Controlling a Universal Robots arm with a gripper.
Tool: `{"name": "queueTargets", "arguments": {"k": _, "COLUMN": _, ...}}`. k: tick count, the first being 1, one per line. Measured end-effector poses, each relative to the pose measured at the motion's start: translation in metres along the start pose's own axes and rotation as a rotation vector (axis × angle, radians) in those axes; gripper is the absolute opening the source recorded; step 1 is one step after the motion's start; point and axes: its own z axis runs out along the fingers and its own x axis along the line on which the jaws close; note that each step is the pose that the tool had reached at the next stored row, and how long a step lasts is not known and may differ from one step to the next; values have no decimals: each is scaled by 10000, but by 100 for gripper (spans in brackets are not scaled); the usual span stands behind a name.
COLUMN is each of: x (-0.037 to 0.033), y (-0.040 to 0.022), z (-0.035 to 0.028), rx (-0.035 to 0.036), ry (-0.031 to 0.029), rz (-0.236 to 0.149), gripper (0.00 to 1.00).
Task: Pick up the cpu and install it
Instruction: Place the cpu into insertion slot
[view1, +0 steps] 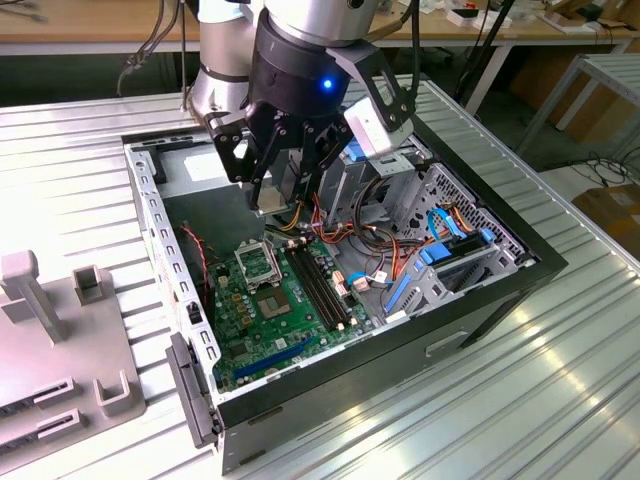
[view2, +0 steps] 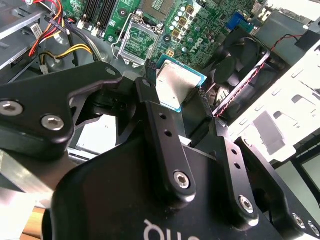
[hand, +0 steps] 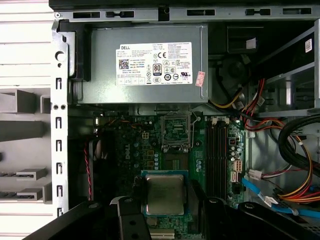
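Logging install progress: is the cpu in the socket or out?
Out. The flat silver-grey square cpu is clamped in the black hand, apart from the empty square metal socket.

One arm (view1: 225, 60). One gripper (view1: 274, 202). One cpu (hand: 165, 194). One computer case (view1: 150, 210). One motherboard (view1: 255, 320). One socket (hand: 176, 131). One power supply (hand: 145, 62). One fan (view2: 240, 60).

Pincer (view1: 275, 203) above green motherboard (view1: 262, 322)

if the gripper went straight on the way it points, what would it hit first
Most likely the motherboard at or near the socket: the gripper, shut on the cpu, points down at that area. Depth is unclear, so alignment can't be judged.
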Motion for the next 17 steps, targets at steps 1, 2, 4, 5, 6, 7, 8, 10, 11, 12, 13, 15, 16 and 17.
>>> {"name": "queueTargets", "arguments": {"k": 1, "x": 0, "y": -1, "z": 0, "rx": 0, "ry": 0, "rz": -1, "gripper": 46}}
{"name": "queueTargets", "arguments": {"k": 2, "x": 0, "y": -9, "z": 2, "rx": 2, "ry": 1, "rz": 0, "gripper": 46}}
{"name": "queueTargets", "arguments": {"k": 4, "x": -55, "y": -78, "z": 122, "rx": 2, "ry": 4, "rz": 0, "gripper": 46}}
{"name": "queueTargets", "arguments": {"k": 5, "x": -66, "y": -146, "z": 199, "rx": 2, "ry": 5, "rz": 1, "gripper": 46}}
{"name": "queueTargets", "arguments": {"k": 6, "x": -67, "y": -146, "z": 199, "rx": 3, "ry": 6, "rz": 0, "gripper": 46}}
{"name": "queueTargets", "arguments": {"k": 7, "x": -67, "y": -149, "z": 199, "rx": 2, "ry": 5, "rz": 0, "gripper": 46}}
{"name": "queueTargets", "arguments": {"k": 8, "x": -67, "y": -152, "z": 199, "rx": 2, "ry": 5, "rz": 0, "gripper": 46}}
{"name": "queueTargets", "arguments": {"k": 10, "x": -67, "y": -152, "z": 199, "rx": 2, "ry": 5, "rz": 0, "gripper": 46}}
{"name": "queueTargets", "arguments": {"k": 11, "x": -67, "y": -152, "z": 199, "rx": 2, "ry": 5, "rz": 0, "gripper": 46}}
{"name": "queueTargets", "arguments": {"k": 12, "x": -67, "y": -152, "z": 199, "rx": 2, "ry": 5, "rz": 0, "gripper": 46}}
{"name": "queueTargets", "arguments": {"k": 13, "x": -67, "y": -152, "z": 199, "rx": 2, "ry": 5, "rz": 1, "gripper": 46}}
{"name": "queueTargets", "arguments": {"k": 15, "x": -67, "y": -153, "z": 199, "rx": 2, "ry": 5, "rz": 0, "gripper": 46}}
{"name": "queueTargets", "arguments": {"k": 16, "x": -67, "y": -153, "z": 199, "rx": 2, "ry": 5, "rz": 0, "gripper": 46}}
{"name": "queueTargets", "arguments": {"k": 17, "x": -67, "y": -153, "z": 199, "rx": 2, "ry": 5, "rz": 0, "gripper": 46}}
